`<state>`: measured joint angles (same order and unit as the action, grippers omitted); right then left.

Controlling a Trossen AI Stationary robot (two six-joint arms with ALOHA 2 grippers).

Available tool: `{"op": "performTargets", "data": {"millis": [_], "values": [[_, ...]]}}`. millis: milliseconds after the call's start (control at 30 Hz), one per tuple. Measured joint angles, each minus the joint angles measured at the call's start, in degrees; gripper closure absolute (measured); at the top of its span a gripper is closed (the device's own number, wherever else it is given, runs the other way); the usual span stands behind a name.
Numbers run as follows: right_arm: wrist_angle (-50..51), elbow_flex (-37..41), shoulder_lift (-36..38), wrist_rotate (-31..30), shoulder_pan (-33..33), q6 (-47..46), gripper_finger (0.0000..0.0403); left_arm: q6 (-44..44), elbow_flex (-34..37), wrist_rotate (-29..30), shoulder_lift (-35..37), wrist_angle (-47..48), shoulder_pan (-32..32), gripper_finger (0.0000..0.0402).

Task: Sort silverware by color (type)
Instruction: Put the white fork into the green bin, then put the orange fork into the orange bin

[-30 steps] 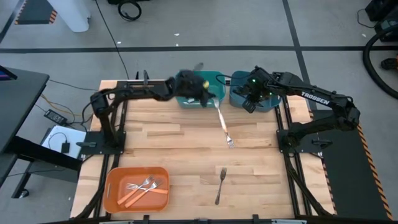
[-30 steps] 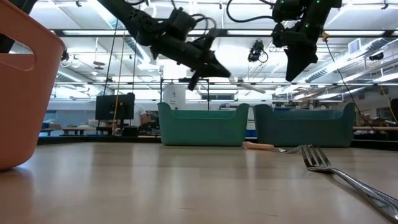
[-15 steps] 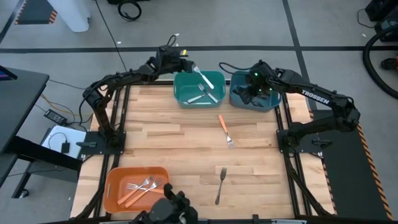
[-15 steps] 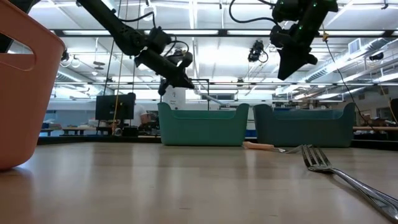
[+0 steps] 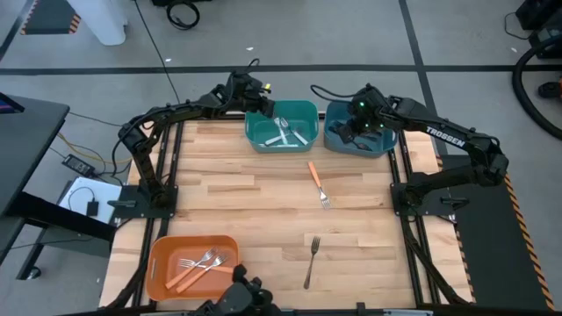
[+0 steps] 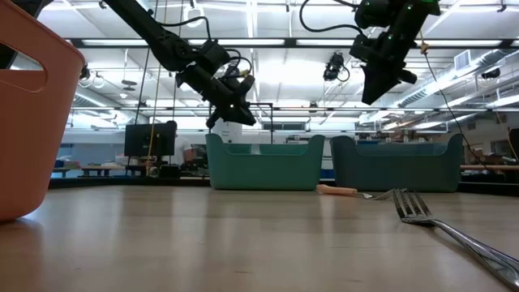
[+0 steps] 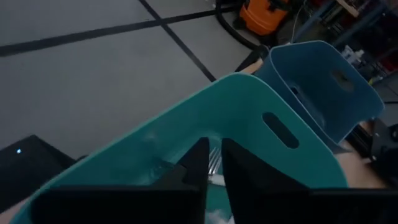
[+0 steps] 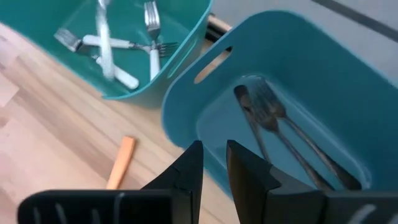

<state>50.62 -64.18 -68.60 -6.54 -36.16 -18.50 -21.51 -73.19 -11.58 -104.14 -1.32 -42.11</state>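
Note:
My left gripper (image 5: 263, 94) hovers over the far left corner of the green-teal bin (image 5: 299, 104), with a narrow gap between its fingers and nothing in it (image 7: 213, 165). Several white-handled forks (image 5: 285, 133) lie crossed on that bin's floor (image 8: 134, 43). My right gripper (image 5: 349, 132) hangs above the blue-teal bin (image 5: 386, 149), also slightly open and empty (image 8: 214, 165). Dark forks (image 8: 280, 130) lie in that bin. An orange-handled fork (image 5: 314, 175) lies flat on the table near the bins. A dark fork (image 5: 310, 262) lies nearer the front edge.
An orange bin (image 5: 158, 272) sits at the table's near left corner with orange-handled forks (image 5: 200, 263) inside. It fills the left side of the low view (image 6: 32, 122). A dark object (image 5: 241, 298) stands at the near edge. Bare wood lies between the bins and the loose forks.
My left gripper has drawn back from above the green-teal bin's middle toward that bin's far left corner. The white fork it carried has dropped out of it and now lies in the bin among the others. My right arm has stayed over the blue-teal bin.

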Motion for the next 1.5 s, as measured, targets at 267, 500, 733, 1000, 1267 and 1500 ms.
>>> {"op": "performTargets", "data": {"millis": [267,500,733,1000,1267,1500], "values": [[-0.04,0.00,0.00,3.74,0.81,-3.24,0.0325,-0.57,0.00,-5.31,1.40,-1.34,-0.26,0.0303],[-0.10,0.00,-0.02,6.02,4.60,-6.40,0.0325,-1.47,-0.04,-14.98,6.70,-1.96,1.09,0.0310],[-3.58,0.00,-2.03,6.00,10.82,-7.01,0.0312,-1.41,-0.04,-23.12,15.30,-1.85,4.66,0.0313],[-5.29,0.00,-10.20,6.00,17.78,-5.05,0.0280,-1.55,-0.04,-23.83,25.37,0.73,10.81,0.0313],[-2.87,0.00,-20.55,5.70,23.85,-10.26,0.0257,-1.88,-0.04,-23.79,29.46,11.19,19.48,0.0313],[-2.59,0.00,-28.35,6.31,26.46,-10.51,0.0258,-2.00,-0.04,-12.63,28.75,21.32,27.34,0.0313]]}}
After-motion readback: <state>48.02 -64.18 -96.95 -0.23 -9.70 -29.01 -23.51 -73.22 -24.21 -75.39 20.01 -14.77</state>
